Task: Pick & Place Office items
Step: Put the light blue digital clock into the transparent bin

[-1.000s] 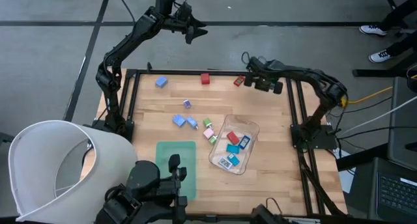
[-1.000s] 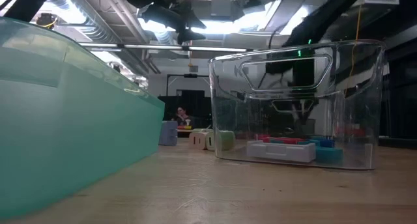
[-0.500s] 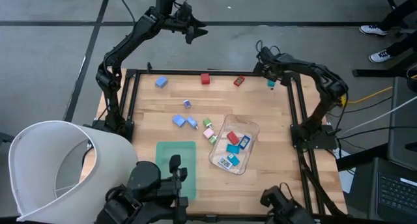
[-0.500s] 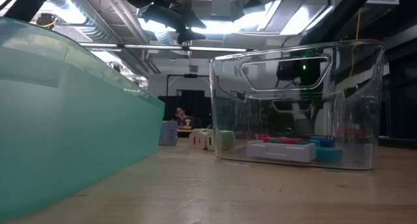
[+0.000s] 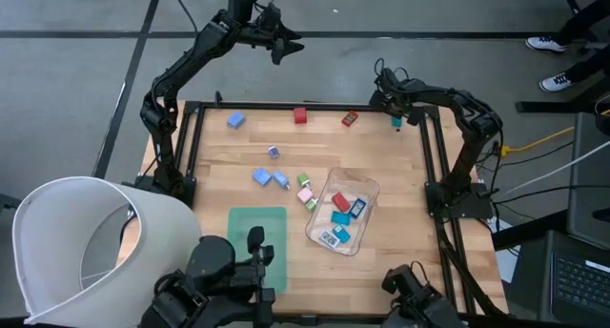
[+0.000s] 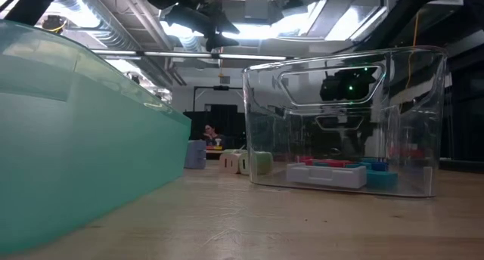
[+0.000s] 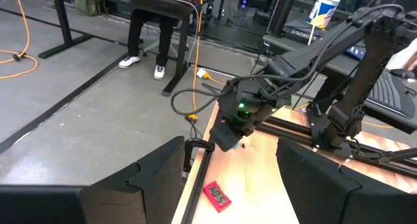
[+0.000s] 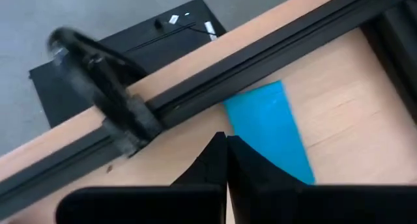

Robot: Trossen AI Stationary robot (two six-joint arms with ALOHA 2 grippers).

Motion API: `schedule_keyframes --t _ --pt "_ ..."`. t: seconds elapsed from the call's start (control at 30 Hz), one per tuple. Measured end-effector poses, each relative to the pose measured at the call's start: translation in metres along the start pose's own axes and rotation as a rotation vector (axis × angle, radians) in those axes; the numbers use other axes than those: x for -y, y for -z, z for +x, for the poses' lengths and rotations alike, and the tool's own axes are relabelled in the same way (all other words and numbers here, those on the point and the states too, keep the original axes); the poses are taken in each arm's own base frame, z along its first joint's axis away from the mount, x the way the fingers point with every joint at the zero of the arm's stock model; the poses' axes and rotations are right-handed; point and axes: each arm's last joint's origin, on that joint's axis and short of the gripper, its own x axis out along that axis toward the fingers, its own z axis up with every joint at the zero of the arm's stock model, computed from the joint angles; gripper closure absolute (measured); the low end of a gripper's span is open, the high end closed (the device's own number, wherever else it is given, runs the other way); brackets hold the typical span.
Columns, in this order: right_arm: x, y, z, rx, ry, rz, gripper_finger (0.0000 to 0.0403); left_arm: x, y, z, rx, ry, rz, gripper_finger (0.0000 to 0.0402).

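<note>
Now find the right gripper [image 5: 394, 109] well beyond the tray [image 5: 374, 190], at the desk's far right corner, tips down over a teal piece [image 5: 396, 123]. A second back, picture it lower and more to the left, stretched toward the flat red piece [image 5: 350, 118] and covering that teal piece entirely. Since then: swung off to the corner, leaving the teal piece in plain sight on the wood. Seen past the wrist, jaws pressed fully together, tips just at the teal piece's edge, with nothing pinched between them so far as can be told.

Judged from that, no pick made yet; probably lining up on the teal piece, so needing the jaws opened before any grasp.

Note the left gripper [image 5: 286, 50] high up and far beyond the tray, past the desk's far edge, jaws partly open and empty; exactly as a second ago.

Otherwise unchanged from the earlier frame: several pieces already inside the tray; a loose cluster of blue, light green and pink ones just left of the tray; red cube [image 5: 299, 114] and blue block [image 5: 235, 120] far beyond the tray along the back edge; green bin [image 5: 257, 228] left of the tray. More than half the job left, by that count.
</note>
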Motion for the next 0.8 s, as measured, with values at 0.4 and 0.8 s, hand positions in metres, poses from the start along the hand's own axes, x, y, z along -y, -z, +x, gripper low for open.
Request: schedule_keyframes --t 0.4,0.8 --pt "0.005 -0.002 0.006 0.043 0.083 -0.02 0.0403 -0.001 0.002 0.001 -0.011 -0.004 0.0 0.0162" --pt "-0.011 0.025 0.009 -0.176 0.117 -0.181 0.0403 -0.002 0.01 0.007 -0.06 0.013 -0.033 0.0162"
